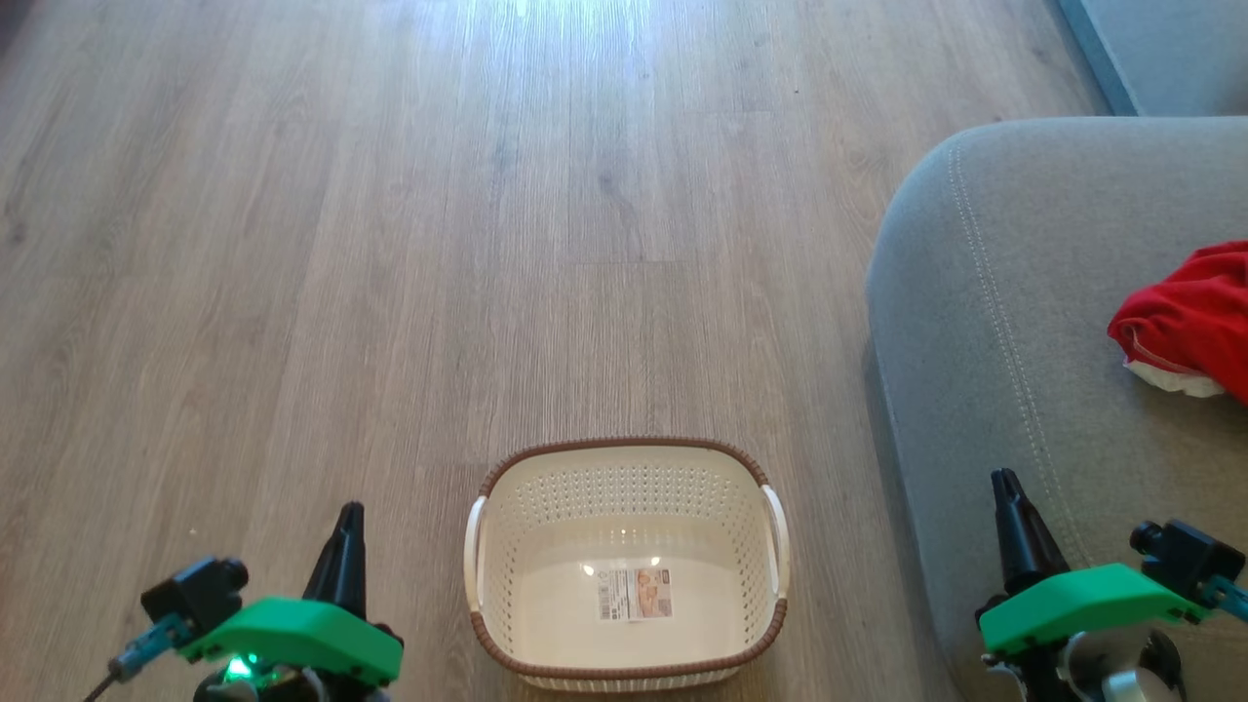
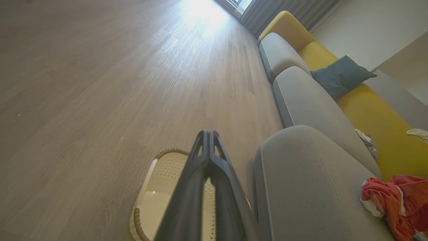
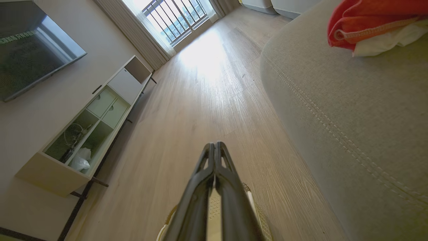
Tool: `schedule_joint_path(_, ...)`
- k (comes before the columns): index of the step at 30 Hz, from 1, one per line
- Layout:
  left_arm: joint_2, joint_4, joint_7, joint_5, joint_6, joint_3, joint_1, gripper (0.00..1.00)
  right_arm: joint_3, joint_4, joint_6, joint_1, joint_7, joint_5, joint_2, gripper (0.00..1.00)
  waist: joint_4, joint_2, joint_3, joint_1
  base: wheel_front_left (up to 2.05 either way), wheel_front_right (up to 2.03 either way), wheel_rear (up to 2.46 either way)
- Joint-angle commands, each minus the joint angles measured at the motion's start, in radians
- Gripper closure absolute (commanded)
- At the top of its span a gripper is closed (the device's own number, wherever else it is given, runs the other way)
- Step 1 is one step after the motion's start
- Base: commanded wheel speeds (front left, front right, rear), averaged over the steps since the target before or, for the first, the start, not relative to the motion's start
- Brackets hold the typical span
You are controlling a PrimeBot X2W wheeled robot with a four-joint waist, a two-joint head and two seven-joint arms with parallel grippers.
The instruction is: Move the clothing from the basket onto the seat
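Red with a scrap of white at its underside, the clothing (image 1: 1189,327) lies bunched in a heap on top of the seat (image 1: 1014,341), where the right edge of the head view cuts it off. The seat is grey fabric with a rounded corner and a double line of pale stitching running down its cushion. The basket (image 1: 624,450) stands upright on the wooden floor (image 1: 390,244) just beside the seat's left flank and well apart from the clothing. Its brown braided rim, white side handles and perforated cream walls are all plain to see, and the paper label (image 1: 635,594) shows on its pale bottom. The left tool (image 1: 349,517) hangs to the basket's left and the right tool (image 1: 1004,483) over the near edge of the seat. Each has its two dark fingers pressed together tip to tip, narrow, and each is clear of the basket and of the clothing. The left wrist view takes in a yellow backrest (image 2: 367,110) and a dark cushion (image 2: 339,75) farther along the seat. The right wrist view looks past a pale low cabinet (image 3: 97,110) and a wall screen (image 3: 30,43) to a bright window (image 3: 177,16).
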Motion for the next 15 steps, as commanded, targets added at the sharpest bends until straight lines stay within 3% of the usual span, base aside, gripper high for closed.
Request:
schedule_joint_path(1, 0.003, -0.032, 0.008, -0.031, -0.012, 0.021, -0.058, 1.00, -0.006, -0.038, 0.000, -0.056, 0.009, 0.033, -0.001, 1.00, -0.001, 0.0000, 0.000, 0.0000, 0.00, 0.00, 0.00)
schedule_joint_path(15, 0.003, -0.032, 0.049, -0.177, -0.031, 0.048, -0.070, 1.00, -0.024, -0.043, 0.000, -0.066, 0.050, 0.180, 0.004, 1.00, -0.005, 0.0000, 0.003, 0.0000, 0.00, 0.00, 0.00)
